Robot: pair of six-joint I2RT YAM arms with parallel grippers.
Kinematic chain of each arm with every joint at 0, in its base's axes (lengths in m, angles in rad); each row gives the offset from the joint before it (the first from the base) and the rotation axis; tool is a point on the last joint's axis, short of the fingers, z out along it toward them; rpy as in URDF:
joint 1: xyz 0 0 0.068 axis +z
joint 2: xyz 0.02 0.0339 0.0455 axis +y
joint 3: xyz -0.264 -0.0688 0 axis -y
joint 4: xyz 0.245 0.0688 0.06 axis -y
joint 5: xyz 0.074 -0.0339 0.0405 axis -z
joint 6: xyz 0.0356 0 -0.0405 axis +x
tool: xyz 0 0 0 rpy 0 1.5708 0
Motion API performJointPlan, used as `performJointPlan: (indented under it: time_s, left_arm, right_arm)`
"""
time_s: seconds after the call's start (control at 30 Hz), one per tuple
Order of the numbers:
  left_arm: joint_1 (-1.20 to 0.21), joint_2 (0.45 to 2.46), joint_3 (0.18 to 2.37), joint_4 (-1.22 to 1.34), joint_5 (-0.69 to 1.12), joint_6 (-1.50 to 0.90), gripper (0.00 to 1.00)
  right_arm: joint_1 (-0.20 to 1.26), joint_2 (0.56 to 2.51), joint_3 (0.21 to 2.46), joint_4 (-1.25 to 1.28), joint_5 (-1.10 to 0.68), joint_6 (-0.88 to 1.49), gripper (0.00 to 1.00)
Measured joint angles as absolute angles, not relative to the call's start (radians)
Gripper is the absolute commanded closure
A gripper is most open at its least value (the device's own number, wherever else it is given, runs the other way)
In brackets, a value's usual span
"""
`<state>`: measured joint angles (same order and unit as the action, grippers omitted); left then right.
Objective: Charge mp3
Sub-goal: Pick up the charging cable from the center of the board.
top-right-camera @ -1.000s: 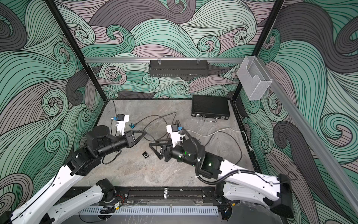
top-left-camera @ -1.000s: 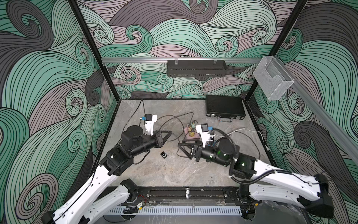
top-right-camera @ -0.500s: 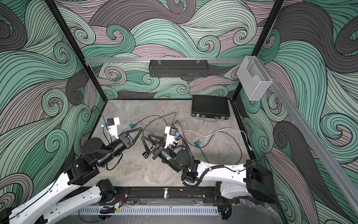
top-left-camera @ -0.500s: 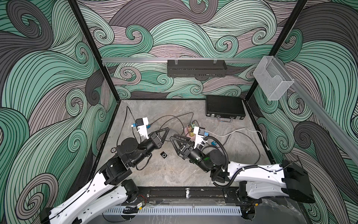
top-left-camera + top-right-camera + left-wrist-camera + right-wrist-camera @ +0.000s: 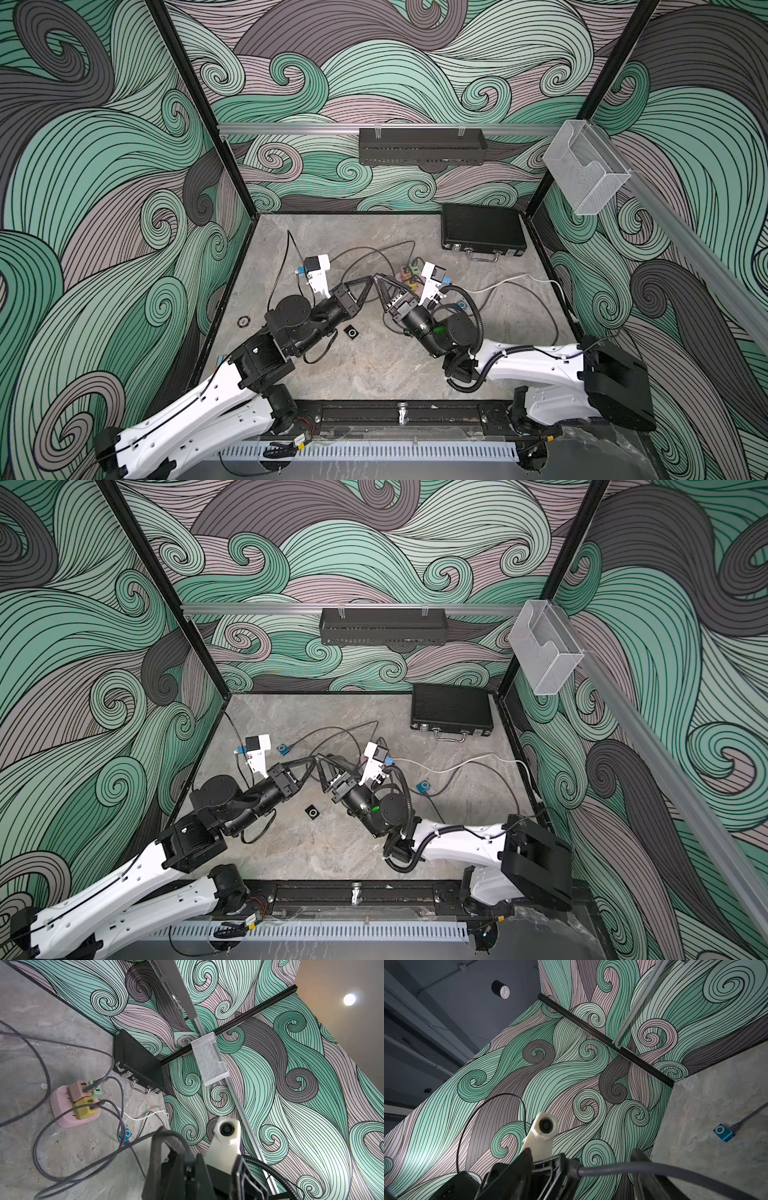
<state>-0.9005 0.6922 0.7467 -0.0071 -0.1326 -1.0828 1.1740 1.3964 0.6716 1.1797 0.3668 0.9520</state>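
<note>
the grey bench (image 5: 374, 374) is walled on three sides and closed at the front by a black rail (image 5: 399, 409). the black case (image 5: 482, 228) lies flat in a far corner against the back wall. the widest bare stretch of bench is well away from the case, on the rail side of both arms. the ground nearer the case is crossed by loops of grey cabling and one white cable (image 5: 519, 280). the black mp3 (image 5: 350, 332) lies flat and unplugged on that bare stretch, well apart from the case and just beside the left arm's wrist. the left gripper (image 5: 371, 278) and right gripper (image 5: 378, 277) meet tip to tip above the bench, between the mp3 and the case. in the right wrist view the left jaws are pressed together on the plug end of a grey cable (image 5: 654, 1169), while the right jaws stand spread to either side of it, not gripping. a pink charging hub (image 5: 68, 1113) sits near the case and is mostly hidden behind the right gripper in both top views. two blue mp3 players, each with a cable in it, also lie on the bench. one (image 5: 283, 749) is far from the case toward the left wall. the other (image 5: 423, 786) is nearer the case, close beside the right arm. the black mp3's face is too small to read any mark, and the plug's tip is hidden inside the left jaws.
</note>
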Motion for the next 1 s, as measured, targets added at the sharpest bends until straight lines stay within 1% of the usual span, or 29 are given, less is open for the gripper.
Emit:
performJointPlan:
  time_s: [0.03, 0.07, 0.13, 0.17, 0.27, 0.37, 0.5, 0.53, 0.57, 0.63, 0.67, 0.7, 0.73, 0.8, 0.83, 0.9, 1.0]
  left_arm:
    - [-0.905, 0.692, 0.744, -0.007, -0.136, -1.086, 0.98]
    - [-0.906, 0.694, 0.743, -0.006, -0.141, -1.090, 0.98]
    - [-0.908, 0.701, 0.741, 0.001, -0.151, -1.098, 0.98]
    - [-0.909, 0.705, 0.741, 0.006, -0.155, -1.103, 0.98]
    - [-0.917, 0.720, 0.732, 0.036, -0.159, -1.119, 0.98]
    - [-0.920, 0.747, 0.730, 0.058, -0.162, -1.134, 0.97]
    - [-0.921, 0.786, 0.730, 0.084, -0.176, -1.146, 0.97]
    - [-0.921, 0.791, 0.730, 0.087, -0.184, -1.151, 0.97]
    - [-0.922, 0.797, 0.730, 0.093, -0.191, -1.153, 0.96]
    - [-0.925, 0.810, 0.730, 0.105, -0.200, -1.160, 0.89]
    - [-0.926, 0.815, 0.730, 0.112, -0.202, -1.163, 0.83]
    - [-0.926, 0.820, 0.731, 0.112, -0.202, -1.165, 0.74]
    - [-0.926, 0.825, 0.733, 0.099, -0.202, -1.164, 0.68]
    - [-0.927, 0.838, 0.760, 0.021, -0.205, -1.152, 0.61]
    - [-0.927, 0.839, 0.786, -0.035, -0.214, -1.139, 0.58]
    - [-0.928, 0.833, 0.866, -0.188, -0.251, -1.087, 0.58]
    - [-0.912, 0.819, 1.036, -0.445, -0.298, -0.981, 0.58]
  right_arm:
    - [1.168, 1.406, 0.672, 1.187, 0.366, 0.962, 0.46]
    - [1.162, 1.414, 0.672, 1.190, 0.366, 0.971, 0.56]
    - [1.155, 1.420, 0.672, 1.203, 0.367, 0.992, 0.68]
    - [1.151, 1.421, 0.672, 1.211, 0.367, 1.002, 0.70]
    - [1.141, 1.421, 0.672, 1.237, 0.369, 1.015, 0.72]
    - [1.132, 1.422, 0.672, 1.239, 0.366, 1.021, 0.78]
    - [1.118, 1.444, 0.673, 1.264, 0.364, 1.041, 0.94]
    - [1.114, 1.450, 0.673, 1.272, 0.364, 1.056, 1.00]
    - [1.109, 1.454, 0.673, 1.277, 0.364, 1.066, 1.00]
    - [1.103, 1.453, 0.672, 1.278, 0.362, 1.084, 1.00]
    - [1.100, 1.451, 0.670, 1.277, 0.361, 1.091, 1.00]
    - [1.095, 1.445, 0.664, 1.273, 0.358, 1.097, 1.00]
    - [1.090, 1.435, 0.656, 1.264, 0.356, 1.100, 1.00]
    - [1.076, 1.386, 0.620, 1.218, 0.341, 1.103, 1.00]
    - [1.065, 1.356, 0.603, 1.188, 0.337, 1.104, 1.00]
    - [1.024, 1.258, 0.566, 1.074, 0.323, 1.110, 1.00]
    - [0.942, 1.088, 0.552, 0.829, 0.300, 1.101, 1.00]
